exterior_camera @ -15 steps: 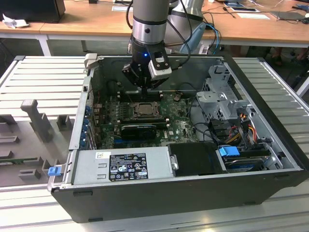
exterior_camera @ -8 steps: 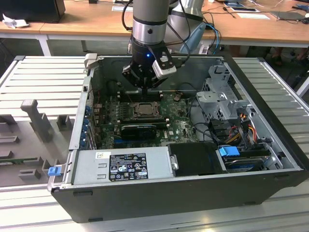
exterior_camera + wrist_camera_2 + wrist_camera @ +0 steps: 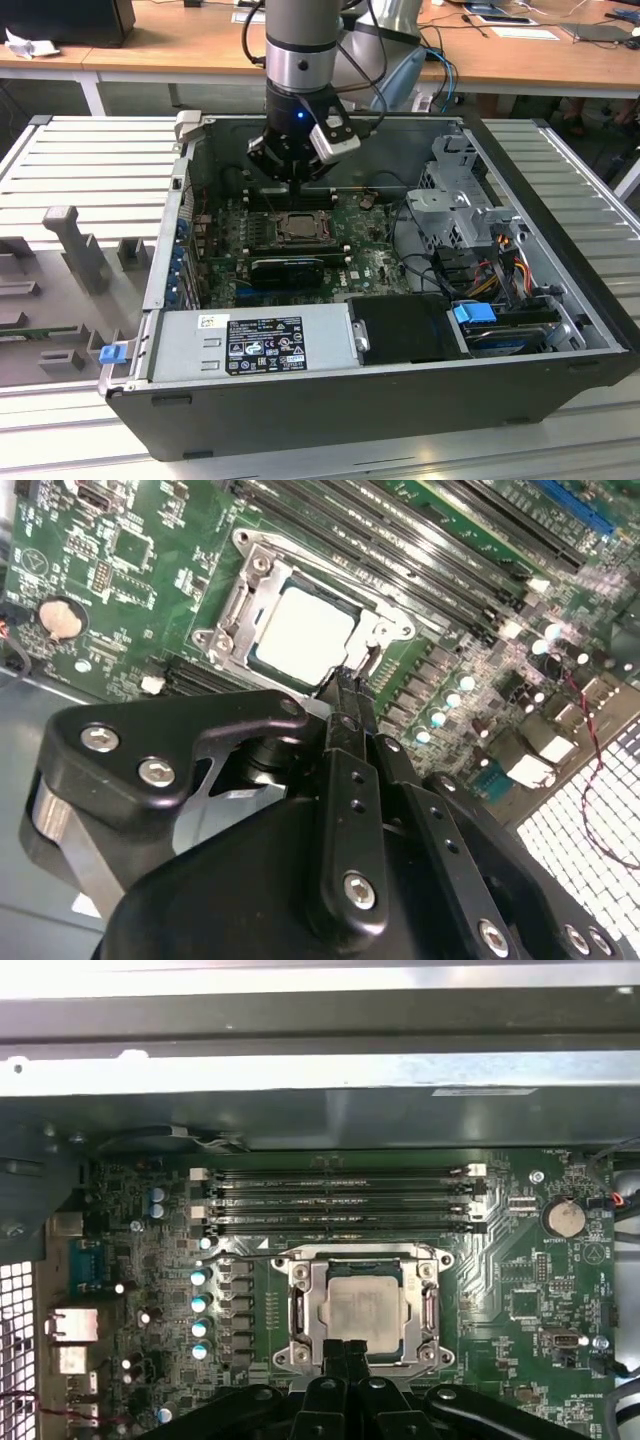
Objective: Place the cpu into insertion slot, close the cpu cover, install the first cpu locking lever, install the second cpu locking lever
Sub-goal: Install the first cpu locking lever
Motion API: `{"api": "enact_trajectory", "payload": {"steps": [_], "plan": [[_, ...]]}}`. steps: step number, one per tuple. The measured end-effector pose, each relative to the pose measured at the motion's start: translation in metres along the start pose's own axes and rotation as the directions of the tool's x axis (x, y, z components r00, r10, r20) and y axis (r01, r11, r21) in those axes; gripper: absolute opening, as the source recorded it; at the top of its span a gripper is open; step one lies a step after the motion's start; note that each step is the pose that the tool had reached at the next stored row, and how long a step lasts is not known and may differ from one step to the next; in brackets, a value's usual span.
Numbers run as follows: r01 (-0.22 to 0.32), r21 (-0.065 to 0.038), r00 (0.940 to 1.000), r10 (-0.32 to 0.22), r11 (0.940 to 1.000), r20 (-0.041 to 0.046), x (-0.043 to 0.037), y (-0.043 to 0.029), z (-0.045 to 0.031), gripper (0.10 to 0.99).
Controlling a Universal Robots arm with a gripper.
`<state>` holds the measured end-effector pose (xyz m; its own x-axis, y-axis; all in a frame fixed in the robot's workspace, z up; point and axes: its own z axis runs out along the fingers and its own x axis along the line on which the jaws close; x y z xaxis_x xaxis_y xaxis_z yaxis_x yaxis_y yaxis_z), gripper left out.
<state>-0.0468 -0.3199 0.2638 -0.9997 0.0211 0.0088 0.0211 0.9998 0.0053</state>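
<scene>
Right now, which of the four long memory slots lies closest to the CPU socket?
The end memory slot, running right beside the silver rim of the insertion slot; the other three lie beyond it, toward the case wall.

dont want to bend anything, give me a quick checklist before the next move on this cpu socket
1. cpu lying flat in the insertion slot: ok.
2. cpu cover down flat around the cpu: ok.
3. gripper shut, with its tips at the slot's edge: ok.
4. Both locking levers latched: cannot tell.
</scene>
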Motion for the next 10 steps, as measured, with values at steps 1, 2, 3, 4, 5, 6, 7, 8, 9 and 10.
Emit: {"api": "enact_trajectory", "payload": {"steps": [1,2,3,4,5,6,7,8,9,10], "plan": [[0.0,0.0,1.0,0.0,1.0,0.0034,0.0033,-0.0001,0.0,0.106],[0.0,0.0,1.0,0.0,1.0,0.0045,0.005,0.0,0.0002,0.106],[0.0,0.0,1.0,0.0,1.0,0.005,0.0061,-0.0001,0.0002,0.106],[0.0,0.0,1.0,0.0,1.0,0.0054,0.0072,-0.0002,0.0002,0.106],[0.0,0.0,1.0,0.0,1.0,0.0059,0.009,-0.0002,0.0003,0.106],[0.0,0.0,1.0,0.0,1.0,0.006,0.0102,-0.0002,0.0004,0.106],[0.0,0.0,1.0,0.0,1.0,0.006,0.0115,-0.0002,0.0005,0.106],[0.0,0.0,1.0,0.0,1.0,0.006,0.0129,-0.0003,0.0006,0.106],[0.0,0.0,1.0,0.0,1.0,0.006,0.0148,-0.0003,0.0008,0.106],[0.0,0.0,1.0,0.0,1.0,0.0061,0.0165,-0.0004,0.001,0.106]]}}
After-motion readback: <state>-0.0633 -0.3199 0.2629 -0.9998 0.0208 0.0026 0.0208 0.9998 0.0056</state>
